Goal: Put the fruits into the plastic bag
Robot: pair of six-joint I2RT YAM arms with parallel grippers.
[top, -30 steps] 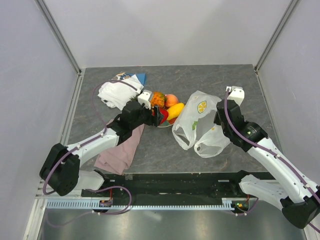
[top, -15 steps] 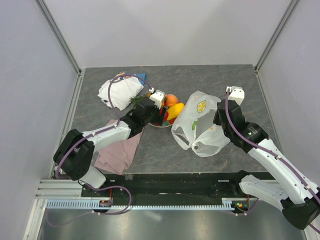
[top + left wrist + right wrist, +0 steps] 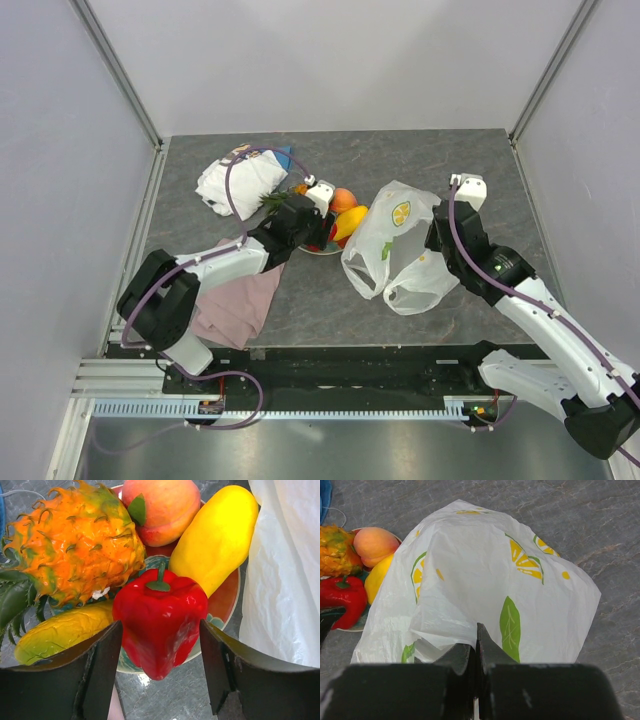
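1. Left gripper (image 3: 160,626) is held with its jaws apart, one on each side of the red pepper (image 3: 159,635). The pepper is seen between the fingers, with no clear gap on either side.
2. The pepper is set at the near edge of a plate (image 3: 227,597). The pineapple (image 3: 75,540) is seen to its far left and the peach (image 3: 162,507) beyond it. One mango (image 3: 215,540) is laid to its far right and a second mango (image 3: 60,632) at its left.
3. Right gripper (image 3: 476,647) is closed, and a fold of the bag (image 3: 485,580) is pinched between its fingers.
4. The bag is found just right of the plate, near the yellow mango, and is spread over the right half of the table (image 3: 450,160).
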